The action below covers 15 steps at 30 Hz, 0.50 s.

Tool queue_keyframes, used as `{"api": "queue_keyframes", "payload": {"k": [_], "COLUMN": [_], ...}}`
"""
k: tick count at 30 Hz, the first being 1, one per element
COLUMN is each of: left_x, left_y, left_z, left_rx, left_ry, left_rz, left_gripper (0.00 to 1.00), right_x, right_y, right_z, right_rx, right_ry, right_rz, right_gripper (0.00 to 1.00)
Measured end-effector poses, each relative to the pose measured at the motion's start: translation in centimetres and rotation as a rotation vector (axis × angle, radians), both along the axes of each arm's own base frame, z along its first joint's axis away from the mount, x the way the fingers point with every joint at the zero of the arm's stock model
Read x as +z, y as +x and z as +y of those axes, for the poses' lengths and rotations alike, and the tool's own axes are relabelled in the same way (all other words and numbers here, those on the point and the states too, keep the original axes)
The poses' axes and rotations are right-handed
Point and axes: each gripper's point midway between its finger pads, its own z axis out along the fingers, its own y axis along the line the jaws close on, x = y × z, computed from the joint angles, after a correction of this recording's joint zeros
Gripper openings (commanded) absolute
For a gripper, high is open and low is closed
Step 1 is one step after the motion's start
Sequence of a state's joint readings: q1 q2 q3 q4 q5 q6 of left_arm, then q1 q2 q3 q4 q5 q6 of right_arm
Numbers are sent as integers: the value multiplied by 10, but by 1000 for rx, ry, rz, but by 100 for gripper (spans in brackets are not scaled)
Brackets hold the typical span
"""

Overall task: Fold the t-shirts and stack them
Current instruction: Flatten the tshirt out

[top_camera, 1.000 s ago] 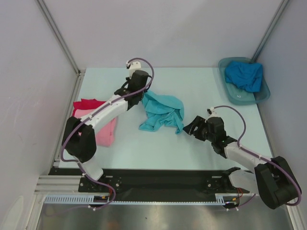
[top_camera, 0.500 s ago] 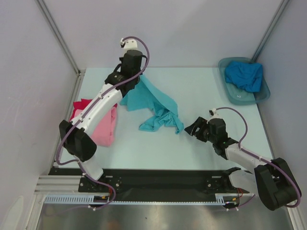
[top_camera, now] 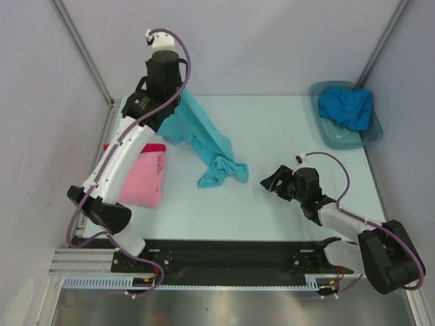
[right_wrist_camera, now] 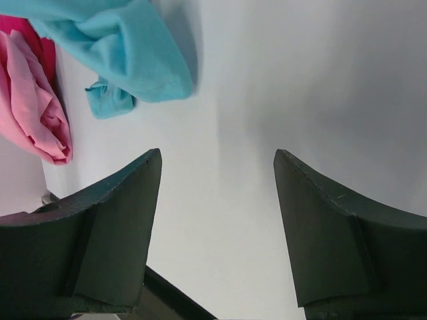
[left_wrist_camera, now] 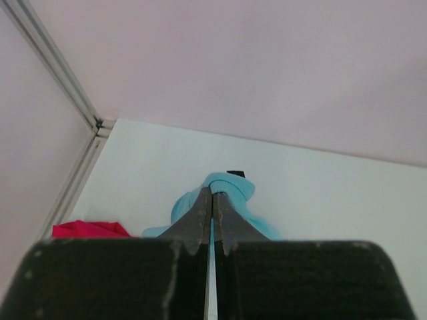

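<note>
Pale walls close in a light table [top_camera: 285, 142] that carries four t-shirts and one grey tub [top_camera: 338, 140]. A turquoise t-shirt [top_camera: 204, 139] is pinched at one end by the left pincer [left_wrist_camera: 212, 197], whose fingers are pressed together on the cloth, raised above the far left part of the table. From there the shirt hangs in a long slant, its long axis running from far left down toward the middle, and its lower end lies bunched on the table. A pink t-shirt [top_camera: 144, 182] lies folded near the left edge (long side pointing away from the arm bases). A red t-shirt [left_wrist_camera: 90, 230] shows only as a strip just beside it, mostly hidden under the pink one. The deeper blue t-shirt [top_camera: 346, 107] sits crumpled inside the tub at the far right corner. The right pincer [right_wrist_camera: 217, 160] hovers low over bare table right of the turquoise shirt's end, fingers apart and gripping nothing.
</note>
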<state>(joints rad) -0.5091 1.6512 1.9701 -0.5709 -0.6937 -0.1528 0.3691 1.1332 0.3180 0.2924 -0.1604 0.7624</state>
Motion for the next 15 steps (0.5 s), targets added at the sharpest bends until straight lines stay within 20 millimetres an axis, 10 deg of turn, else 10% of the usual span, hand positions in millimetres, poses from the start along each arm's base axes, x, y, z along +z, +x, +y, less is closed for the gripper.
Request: {"api": "queue_keyframes", "payload": {"k": [8,15], "left_x": [98,124], "left_y": [-37,-74], "left_z": [12,20], "left_rx": [-54,-116], "left_ry": [-110,-170], "left_rz": [-175,-214], "left_gripper": [0,0], "right_x": [-8,3], "right_y": [1,10], "right_z": [6,20], "right_rx": [7,45], "right_ry": [17,37], "right_rz": [27,10], "right_gripper": [72,72]}}
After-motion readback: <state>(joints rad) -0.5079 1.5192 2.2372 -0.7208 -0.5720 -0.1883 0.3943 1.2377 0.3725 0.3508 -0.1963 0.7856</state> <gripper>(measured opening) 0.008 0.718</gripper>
